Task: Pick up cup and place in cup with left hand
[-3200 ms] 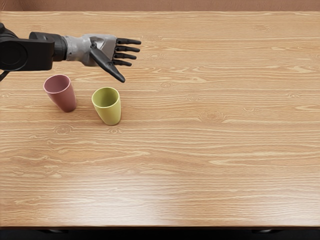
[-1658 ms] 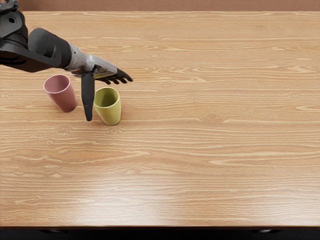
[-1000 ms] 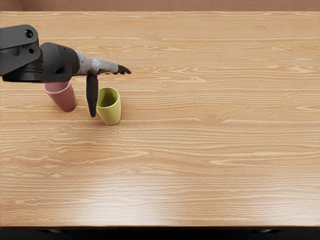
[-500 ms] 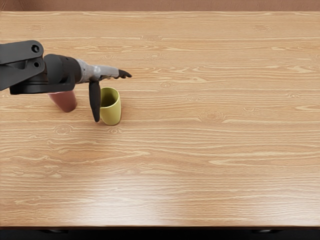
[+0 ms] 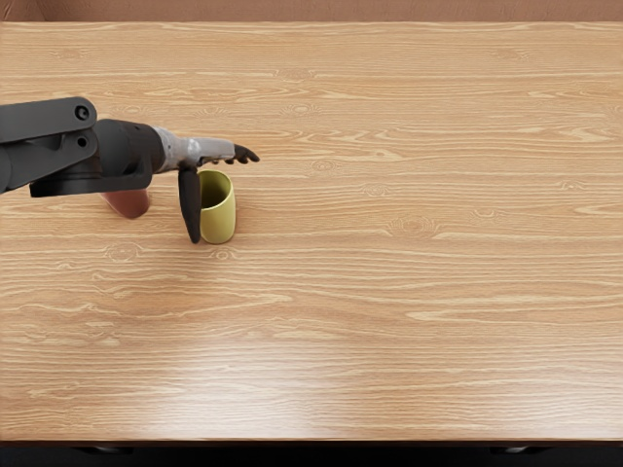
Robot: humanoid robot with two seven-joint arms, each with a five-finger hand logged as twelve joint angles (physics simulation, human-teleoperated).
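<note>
My left hand (image 5: 220, 190) is open just behind the yellow-green cup (image 5: 220, 216), its palm side down and its fingers stretched to the right past the cup's far rim. The thumb points toward the table's front edge and covers the cup's left side; whether it touches the cup I cannot tell. This cup stands upright on the table. Most of the pink cup (image 5: 129, 203) is hidden under the left forearm, with only its lower part showing.
The wooden table (image 5: 409, 321) fills most of the view, its front edge along the bottom. Behind its far edge is a reddish-brown surface (image 5: 341, 10).
From above and behind the cups, the left hand has turned palm down and come nearer the yellow-green cup. The forearm has moved over the pink cup. Neither cup has moved.
</note>
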